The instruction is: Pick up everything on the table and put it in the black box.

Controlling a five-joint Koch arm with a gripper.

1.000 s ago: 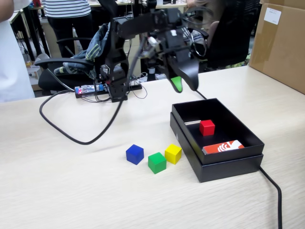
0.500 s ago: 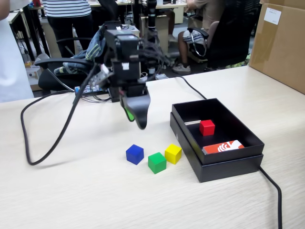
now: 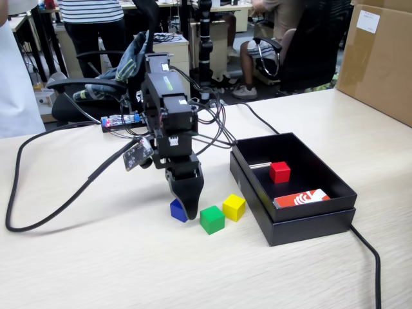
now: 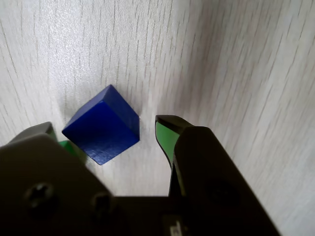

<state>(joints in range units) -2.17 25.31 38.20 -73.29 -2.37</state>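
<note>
In the wrist view the blue cube point(image 4: 102, 125) is seen left of centre between the jaws of the gripper point(image 4: 106, 135) — spread wide, nothing held — with a clear gap at the right jaw.

Blue cube point(image 4: 102, 125), black box point(image 3: 293, 196)

A flat red-and-white card point(image 3: 301, 197) is lying to the right of the jaws in the fixed view, and a thin silver stick point(image 3: 260, 165) is resting beyond it — to its left and higher. A big brown carton point(image 3: 380, 58) is standing well away at the far right. Black cables point(image 3: 77, 193) are trailing left of the jaws. Behind, office chairs point(image 3: 84, 96) and people — one in a striped shirt point(image 3: 90, 11) — are showing.
</note>
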